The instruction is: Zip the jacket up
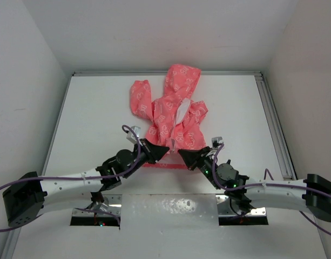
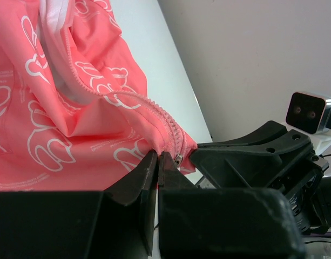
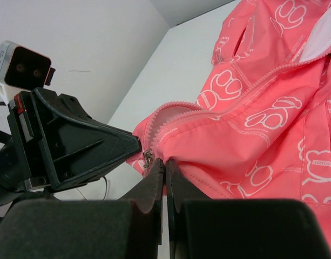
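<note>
The white tabletop (image 1: 100,108) carries the jacket (image 1: 170,116), spread out beyond my two grippers with its hood farthest from them. My left gripper (image 2: 157,156) is pinched tight on the bottom hem just beside the zipper's base. My right gripper (image 3: 165,162) is clamped on the hem opposite, its tip nearly touching the left one. The small metal zipper pull (image 2: 178,159) sits between them

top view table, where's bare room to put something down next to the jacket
Bare table runs from the jacket out to the left edge, and on its right up to the side rail. It is crowded at the near middle, where the left hand and right hand both pinch the hem.
</note>
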